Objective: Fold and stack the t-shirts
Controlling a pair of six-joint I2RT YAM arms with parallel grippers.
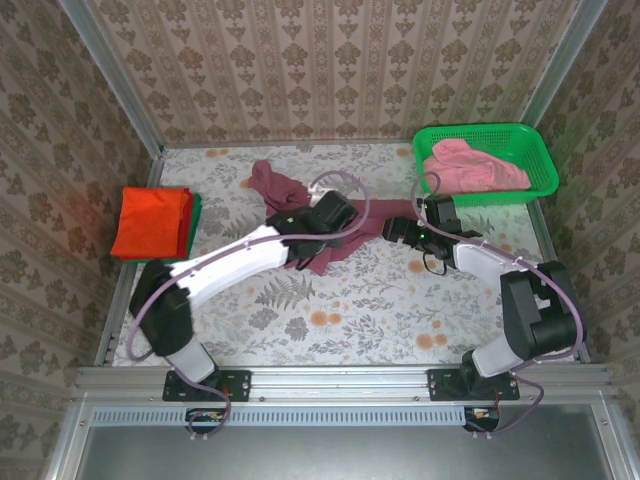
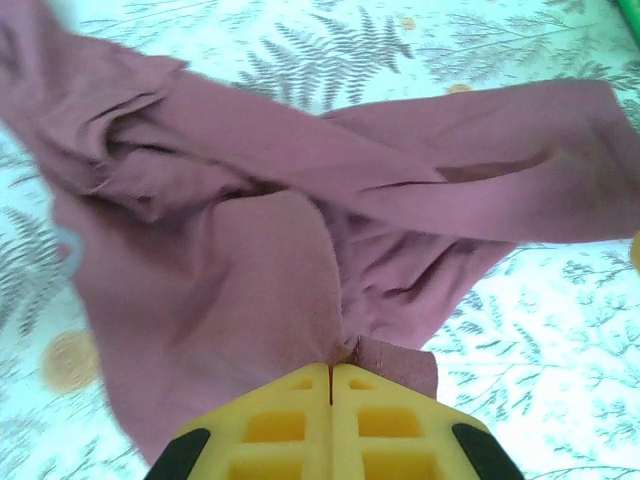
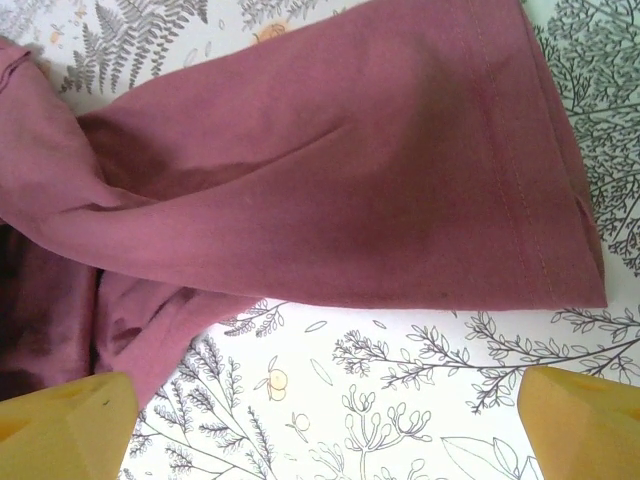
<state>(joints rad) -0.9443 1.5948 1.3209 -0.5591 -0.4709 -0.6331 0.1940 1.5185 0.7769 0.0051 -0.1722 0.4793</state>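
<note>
my left gripper (image 2: 331,368) is pinched tight on a bunched fold of the maroon shirt (image 2: 250,260), which lies crumpled mid-table. my right gripper (image 3: 330,425) gapes wide with nothing in it, just short of the hem (image 3: 520,150). best move, i think: take a hem corner with the right, then draw both apart to flatten. which part the left has, i can't tell. the basket (image 1: 545,160) holds a pink shirt (image 1: 470,165). an orange shirt (image 1: 150,220) lies folded on a green shirt (image 1: 196,212), far left.

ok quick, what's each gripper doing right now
Left gripper: shut, pinching a fold of the maroon t-shirt.
Right gripper: open, holding nothing, fingers spread wide beside the same shirt's hem.
</note>
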